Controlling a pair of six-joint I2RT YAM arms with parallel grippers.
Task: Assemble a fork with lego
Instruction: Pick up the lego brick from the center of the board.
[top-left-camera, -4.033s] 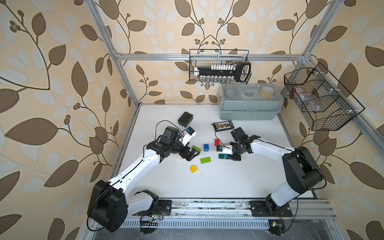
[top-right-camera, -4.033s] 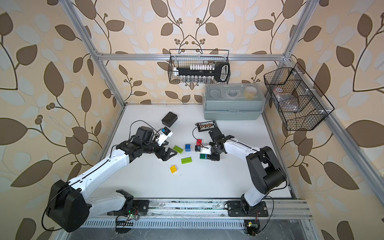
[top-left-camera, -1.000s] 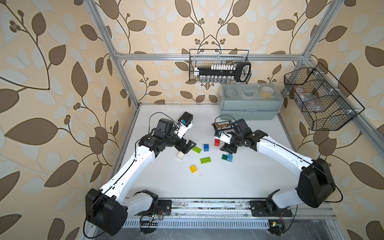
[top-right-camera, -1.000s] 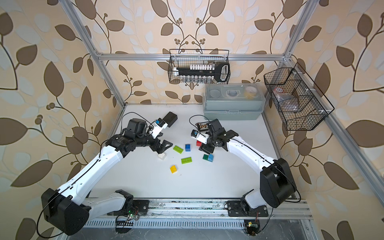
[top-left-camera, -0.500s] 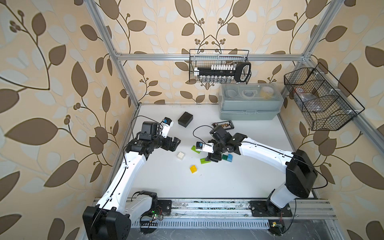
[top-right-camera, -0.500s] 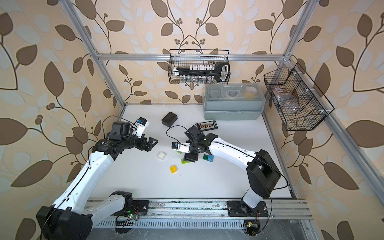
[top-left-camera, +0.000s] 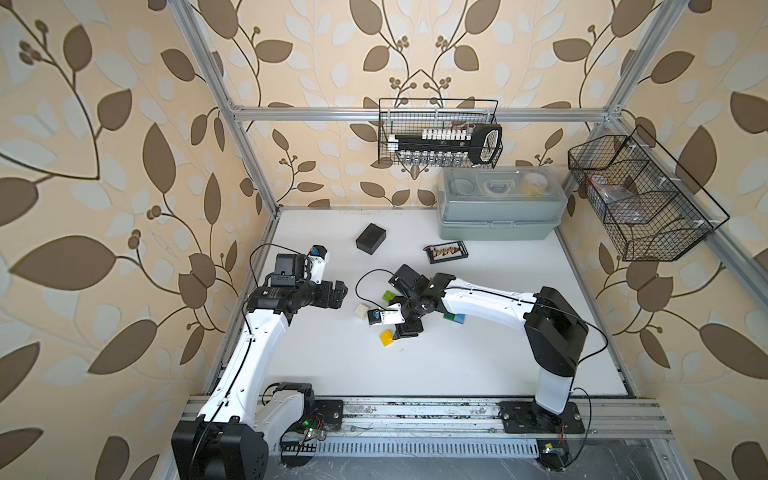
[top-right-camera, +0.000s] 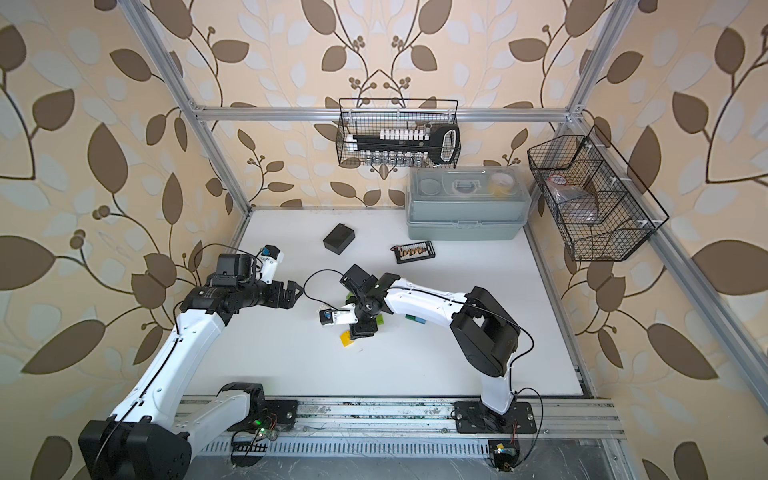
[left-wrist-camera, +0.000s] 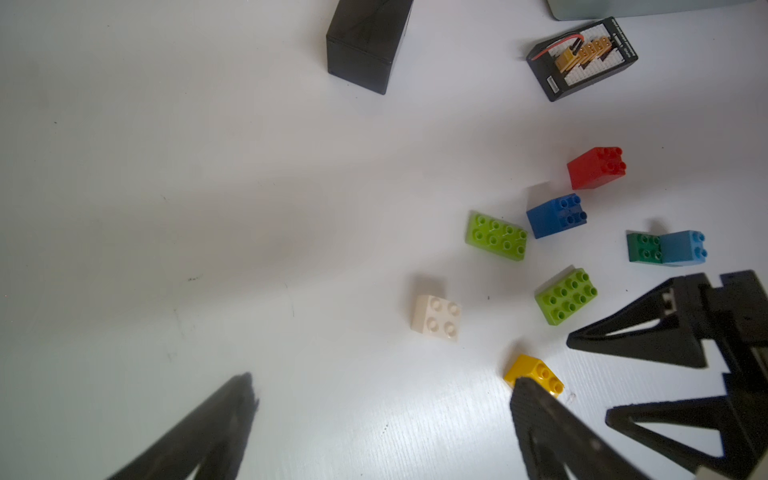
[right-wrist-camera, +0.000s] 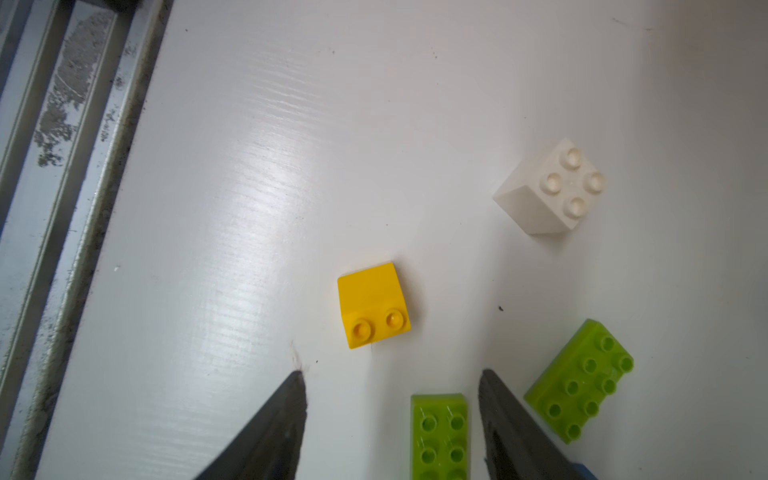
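White tabletop, enclosed by patterned walls. Grey storage box stands at the back, towards the right. Two wire baskets hang on the frame, one at the back and one at the right side.

Left gripper: released, fingers wide apart, nothing between them. It is held off to the left side of the tabletop, apart from the bricks.

Right gripper: released, pointing down over the brick cluster. In the right wrist view, one lime oblong shows between its fingers, with a clear gap on one side. No grasp seen.

Black box and small black tray lie behind the bricks, towards the back wall.

The lego sits mid-tabletop as a loose cluster:
- second lime oblong, flat, studs up, just beside the blue square
- dark-green oblong, touching the light-blue square; cannot tell whether they are pressed together
- red square, furthest back of the cluster
- white square, studs up, on the side towards the left arm
- yellow brick, sloped, two studs showing, just ahead of the right gripper's fingertips

No fork shape is joined yet.
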